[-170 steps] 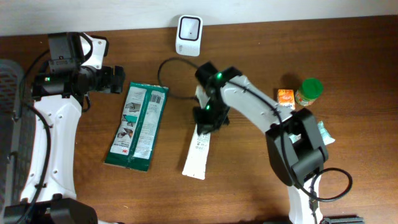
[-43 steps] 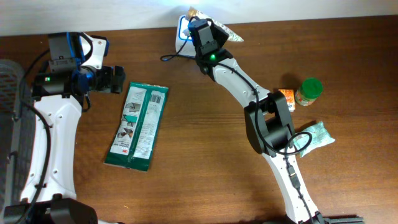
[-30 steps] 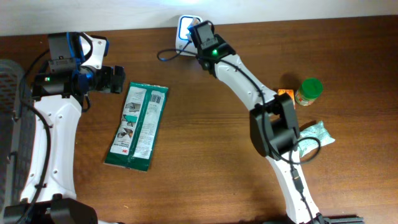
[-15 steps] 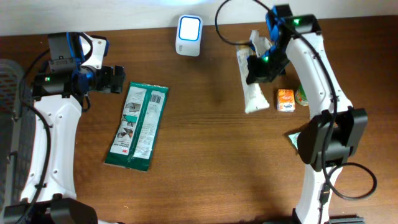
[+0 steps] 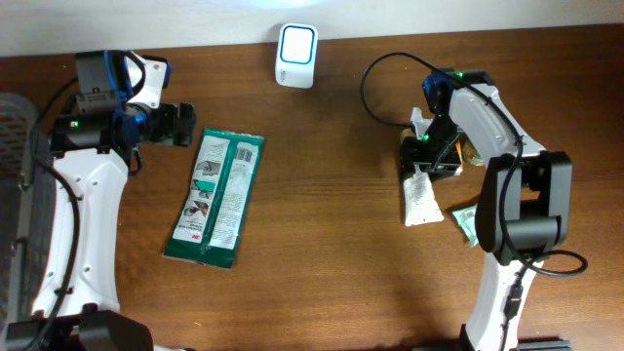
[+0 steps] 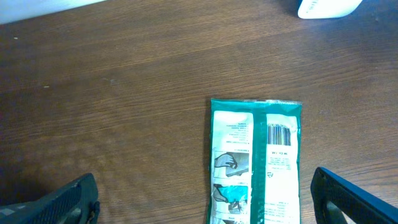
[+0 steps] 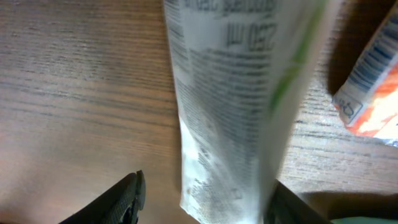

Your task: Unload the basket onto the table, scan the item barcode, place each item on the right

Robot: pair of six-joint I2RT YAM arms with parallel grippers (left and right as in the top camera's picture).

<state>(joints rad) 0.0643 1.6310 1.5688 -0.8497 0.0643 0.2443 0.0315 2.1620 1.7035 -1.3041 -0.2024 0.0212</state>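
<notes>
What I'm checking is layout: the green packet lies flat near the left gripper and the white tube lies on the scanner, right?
No: the overhead view shows the white tube on the table, far from the scanner. The green packet does lie flat near the left gripper.

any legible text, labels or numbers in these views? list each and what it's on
"250 ml": on the white tube, upside down in the right wrist view.
Remaining print on the white tube: blurred, unreadable.
Print on the green packet: a barcode and panels, too small to read.
Print on the orange box: a barcode, digits blurred.
Nothing readable on the scanner.
</notes>
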